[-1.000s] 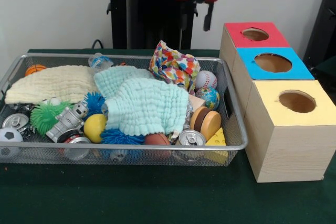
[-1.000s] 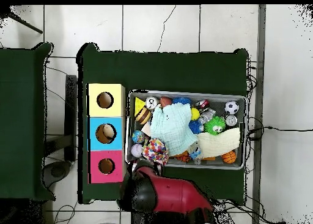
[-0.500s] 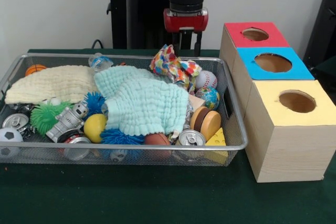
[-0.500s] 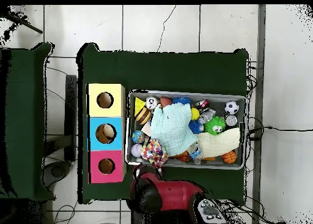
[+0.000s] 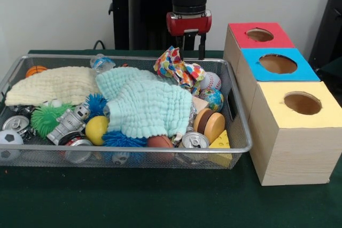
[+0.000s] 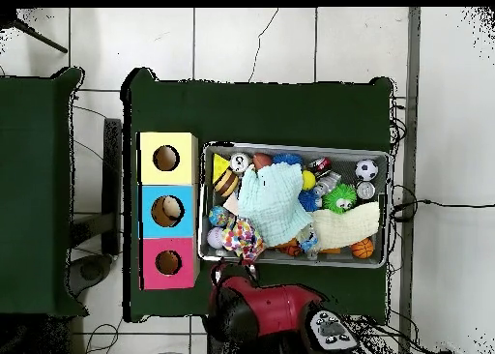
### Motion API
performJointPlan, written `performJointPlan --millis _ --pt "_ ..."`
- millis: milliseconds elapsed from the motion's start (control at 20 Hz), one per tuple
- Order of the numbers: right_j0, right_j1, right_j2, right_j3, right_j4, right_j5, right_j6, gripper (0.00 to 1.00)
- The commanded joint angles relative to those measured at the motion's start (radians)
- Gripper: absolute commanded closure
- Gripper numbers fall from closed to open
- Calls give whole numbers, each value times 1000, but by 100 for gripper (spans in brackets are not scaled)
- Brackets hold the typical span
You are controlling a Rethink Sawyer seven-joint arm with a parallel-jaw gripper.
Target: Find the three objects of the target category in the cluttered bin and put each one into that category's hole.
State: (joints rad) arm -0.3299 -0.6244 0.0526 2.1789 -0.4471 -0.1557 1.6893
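My gripper [image 5: 192,56] hangs open over the back right of the wire bin [image 5: 241,148]. Its two fingers stand apart just above and behind a crumpled multicoloured cloth [image 5: 179,68], with nothing between them. Right of the cloth lie a baseball [image 5: 210,80] and a globe ball [image 5: 212,99]. The bin also holds a soccer ball [image 5: 9,138], a small basketball [image 5: 36,70], a brown football [image 5: 159,141] and a yellow ball [image 5: 96,130]. Three boxes with holes stand to the right: red [image 5: 259,34], blue [image 5: 278,63], yellow [image 5: 302,102]. In the overhead view the gripper's fingers show past the arm [image 6: 261,307] beside the cloth [image 6: 242,236].
A mint cloth [image 5: 147,105] and a cream cloth [image 5: 53,84] cover much of the bin. Around them lie cans [image 5: 195,140], a toy robot [image 5: 68,123], a green spiky ball [image 5: 47,117], a cheese wedge [image 5: 220,145] and a burger-like toy [image 5: 209,124].
The gripper has come down from the top edge to just above the multicoloured cloth and shifted left. The cloth has sunk lower and flatter.
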Motion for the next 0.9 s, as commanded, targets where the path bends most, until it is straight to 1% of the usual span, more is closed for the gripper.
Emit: performJointPlan --millis 50,200,400,450,550,650,800,850,900 --pt "-57 222 -1 -219 -88 26 24 0" --pt "-37 219 -17 -213 -76 15 53 0" --pt "26 243 -91 -265 -21 19 74 0" --pt "34 248 -106 -280 -9 27 74 0" --pt "27 237 -109 -290 5 36 77 0" --pt "-28 196 -49 -270 -10 46 77 0" --pt "-146 112 102 -213 -25 63 98 0" --pt "-171 96 130 -207 -20 80 98 0" --pt "-177 88 140 -206 -8 94 99 0"
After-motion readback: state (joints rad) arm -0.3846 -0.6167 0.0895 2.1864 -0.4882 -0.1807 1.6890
